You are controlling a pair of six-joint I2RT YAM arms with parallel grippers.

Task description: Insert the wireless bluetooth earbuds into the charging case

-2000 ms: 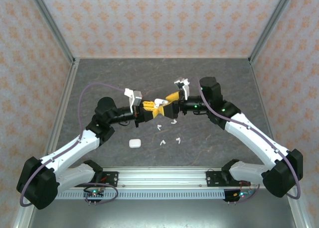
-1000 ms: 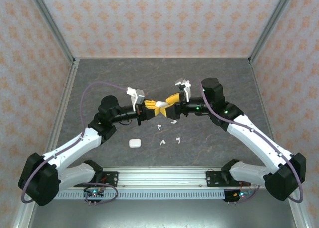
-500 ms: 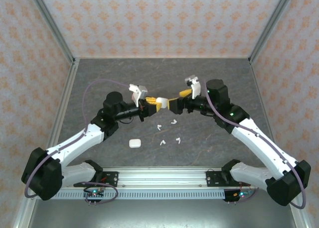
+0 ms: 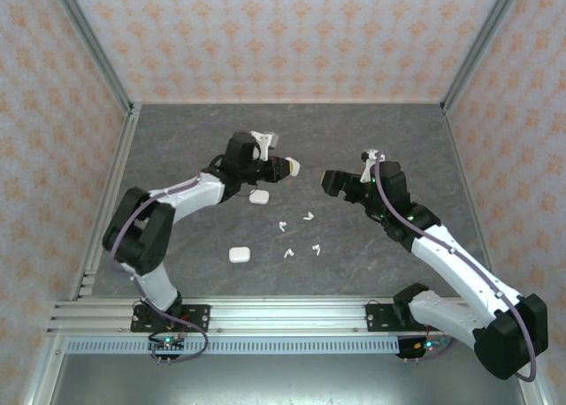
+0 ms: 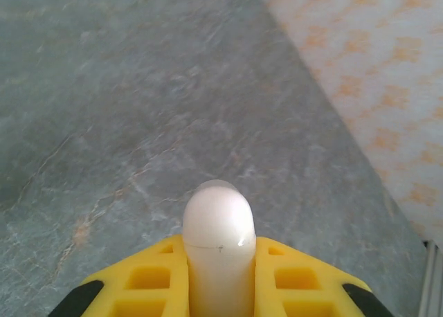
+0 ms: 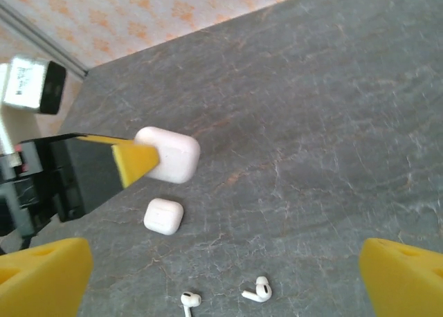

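The right gripper [image 4: 332, 182], spread wide, had drawn back from the charging case [image 4: 292, 166], leaving it pinched in the left gripper [image 4: 284, 168] alone. The earbuds [image 4: 309, 216] lay loose on the tabletop [image 4: 398, 140] nearer than that case, so insertion seemed still ahead.

Bright even light, soft shadows — wrist-view foregrounds slightly blurred

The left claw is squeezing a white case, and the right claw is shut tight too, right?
Not quite. The left gripper does squeeze a white case, but the right gripper is wide open, with nothing between its yellow fingers, as the right wrist view shows.
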